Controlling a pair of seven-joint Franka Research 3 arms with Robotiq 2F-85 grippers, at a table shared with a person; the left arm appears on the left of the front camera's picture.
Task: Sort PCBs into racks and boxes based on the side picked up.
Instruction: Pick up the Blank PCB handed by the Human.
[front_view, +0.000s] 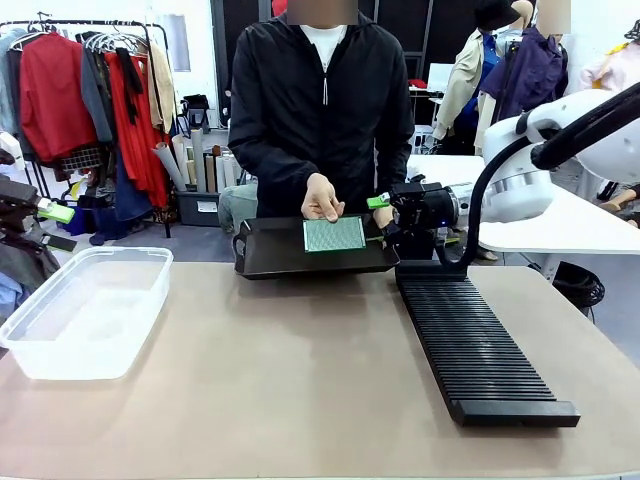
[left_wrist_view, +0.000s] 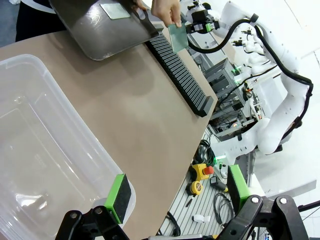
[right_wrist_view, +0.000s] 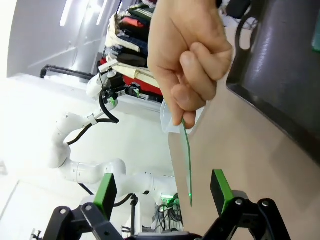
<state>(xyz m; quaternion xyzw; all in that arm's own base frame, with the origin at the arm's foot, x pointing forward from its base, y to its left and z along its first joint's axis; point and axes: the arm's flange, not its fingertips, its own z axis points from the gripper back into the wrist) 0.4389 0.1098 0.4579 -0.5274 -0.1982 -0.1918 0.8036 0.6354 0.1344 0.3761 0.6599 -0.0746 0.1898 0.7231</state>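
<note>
Two green PCBs (left_wrist_view: 114, 10) (left_wrist_view: 177, 36), one long black slotted rack (front_view: 470, 345), one clear plastic tub (front_view: 60, 355), one dark tray (front_view: 270, 250), two robot grippers (left_wrist_view: 177, 192) (right_wrist_view: 164, 192), two hands (front_view: 322, 197) (front_view: 383, 214) of one person (front_view: 320, 90).

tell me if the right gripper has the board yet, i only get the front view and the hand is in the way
observer: not yet. In the right wrist view the person's hand holds a PCB edge-on between the open pads of the right gripper, with a gap on each side.
operator: ok and is the left one carrying anything
observer: no. The left wrist view shows the left gripper open with nothing between its pads, at the rim of the clear tub.
</note>
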